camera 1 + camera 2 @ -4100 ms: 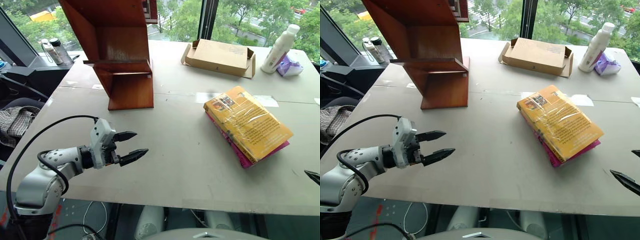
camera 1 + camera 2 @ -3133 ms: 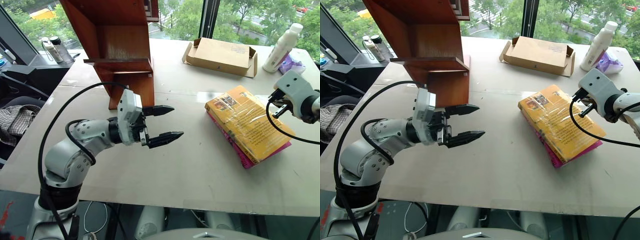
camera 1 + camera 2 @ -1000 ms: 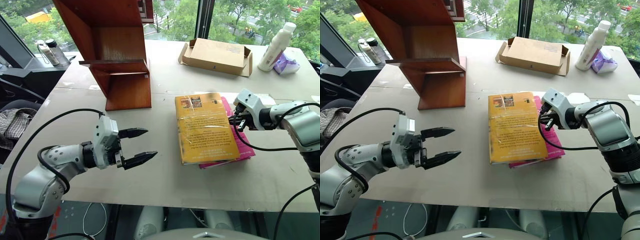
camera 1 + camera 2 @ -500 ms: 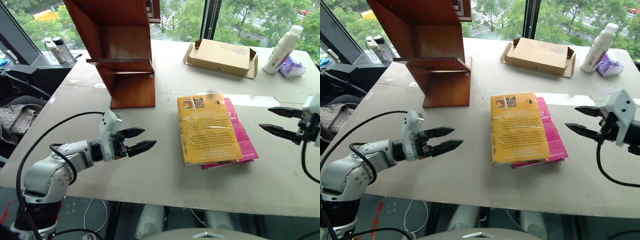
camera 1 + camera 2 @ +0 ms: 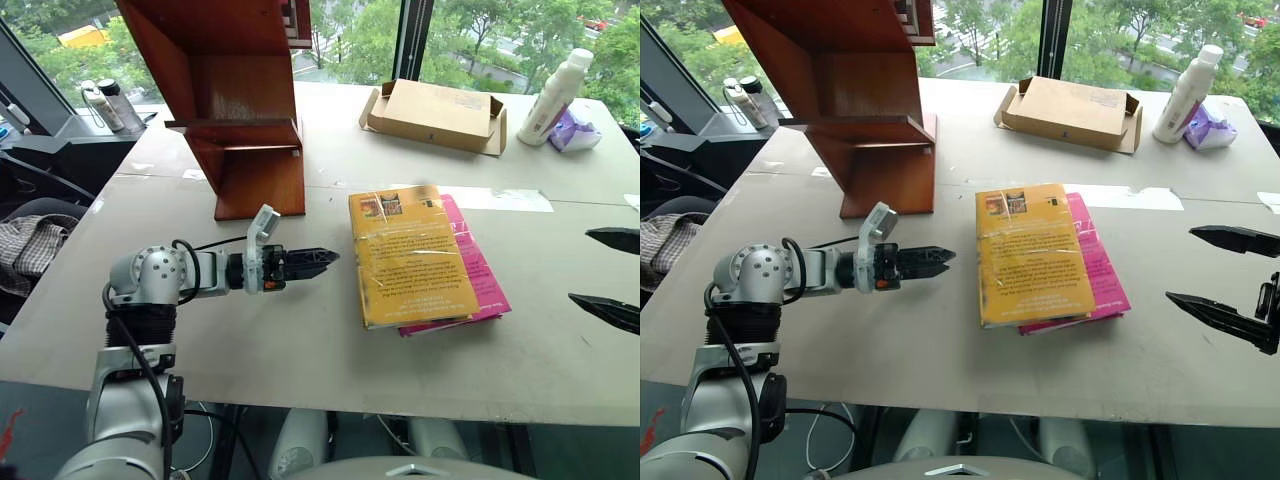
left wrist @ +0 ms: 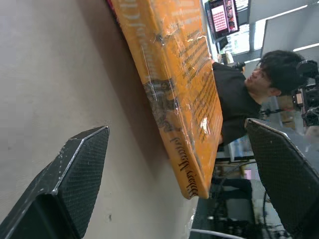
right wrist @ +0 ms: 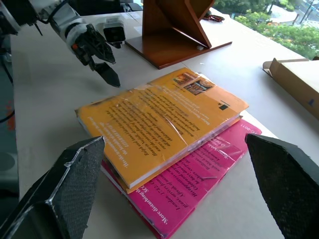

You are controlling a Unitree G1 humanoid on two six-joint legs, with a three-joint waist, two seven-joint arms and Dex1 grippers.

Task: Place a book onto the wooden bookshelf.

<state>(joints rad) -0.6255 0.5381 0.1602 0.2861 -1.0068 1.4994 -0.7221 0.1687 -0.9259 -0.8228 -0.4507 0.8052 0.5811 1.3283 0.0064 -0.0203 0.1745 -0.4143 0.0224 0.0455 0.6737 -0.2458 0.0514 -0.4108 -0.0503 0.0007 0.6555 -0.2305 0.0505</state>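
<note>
Thick yellow-orange plastic-wrapped paperback book (image 5: 412, 256) lies flat atop pink book (image 5: 478, 280), mid grey tabletop (image 5: 330, 350). Tall reddish-brown wooden bookshelf (image 5: 235, 110) stands behind, apart. Left claw (image 5: 322, 259) open, low, pointing at book's spine, not touching. Right claw (image 5: 1225, 280) open, empty, well right of books.

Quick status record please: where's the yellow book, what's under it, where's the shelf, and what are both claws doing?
book: yellow-orange paperback, plastic-wrapped, lying flat on the table
under it: pink book, sticking out on the right-hand side
wooden bookshelf: standing at the far left of the table, apart from the books
left claw: open, empty, low over the table, aimed at the yellow book's spine
right claw: open, empty, to the right of the books
task: book not yet on the shelf
</note>
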